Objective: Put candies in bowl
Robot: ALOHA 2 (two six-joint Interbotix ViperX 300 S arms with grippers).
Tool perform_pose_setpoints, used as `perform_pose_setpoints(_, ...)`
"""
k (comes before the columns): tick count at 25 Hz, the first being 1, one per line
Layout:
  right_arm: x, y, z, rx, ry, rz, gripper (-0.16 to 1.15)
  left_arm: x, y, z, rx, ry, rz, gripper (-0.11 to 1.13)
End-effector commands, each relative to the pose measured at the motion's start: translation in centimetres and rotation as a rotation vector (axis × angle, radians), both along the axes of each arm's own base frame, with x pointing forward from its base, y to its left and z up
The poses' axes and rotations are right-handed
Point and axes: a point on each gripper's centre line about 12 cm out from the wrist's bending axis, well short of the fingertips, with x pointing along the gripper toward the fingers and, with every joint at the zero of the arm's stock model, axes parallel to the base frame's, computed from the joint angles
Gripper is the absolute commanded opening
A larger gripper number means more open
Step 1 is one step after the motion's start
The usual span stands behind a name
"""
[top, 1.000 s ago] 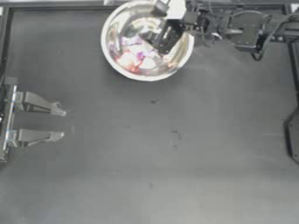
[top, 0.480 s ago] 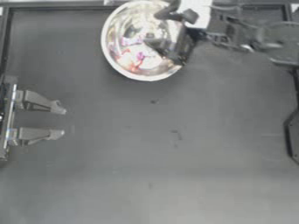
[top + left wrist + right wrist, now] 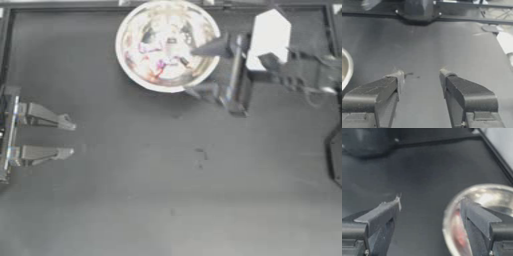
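Dark table point(image 3: 167, 200) all around, bare of sweets as far as the top view showed, and the bowl point(image 3: 167, 46) sat up near the far edge with the candies point(image 3: 162, 56) heaped inside it as a smear of magenta, red and white (too blurred to count them one by one). And there went the right tool point(image 3: 207, 70)! A second ago it hung right over the bowl's inside; half a second ago it was at the rim nearest its own arm; now it had swung out and stood beside the bowl, one jaw just over the rim and the other out over bare table. Its jaws stood wide apart with nothing between them, and the right wrist view backed that up: the right tool point(image 3: 430, 205) gaped, empty, with the bowl point(image 3: 475, 215) partly behind one jaw and a red blur inside it. So that read as a drop made and an arm pulling clear. The left tool point(image 3: 67, 137) had not budged from its spot at the left edge, jaws parted and holding nothing; its own view showed only table ahead and a sliver of the bowl point(image 3: 346, 70) off to one side. My call: with no candy visible on the table, the job looked finished or very nearly so
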Motion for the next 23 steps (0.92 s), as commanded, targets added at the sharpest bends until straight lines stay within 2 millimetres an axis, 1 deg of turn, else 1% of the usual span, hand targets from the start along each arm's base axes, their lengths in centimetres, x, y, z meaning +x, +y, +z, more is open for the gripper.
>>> perform_pose_setpoints(1,-1.3,1.8,1.8,-0.002,-0.066,0.04,0.98,0.5,0.2,0.6,0.014,-0.007,0.005,0.85)
perform_pose_setpoints(9,-4.2,4.7,1.8,0.025,-0.11,0.108,0.98,0.5,0.2,0.7,0.075,-0.007,-0.004,0.85)
perform_pose_setpoints(16,-6.3,5.5,1.5,0.012,-0.154,0.132,0.98,0.5,0.2,0.7,0.091,-0.007,-0.004,0.85)
perform_pose_setpoints(23,-7.3,5.8,1.1,-0.006,-0.165,0.145,0.98,0.5,0.3,0.8,0.131,-0.008,-0.007,0.85)
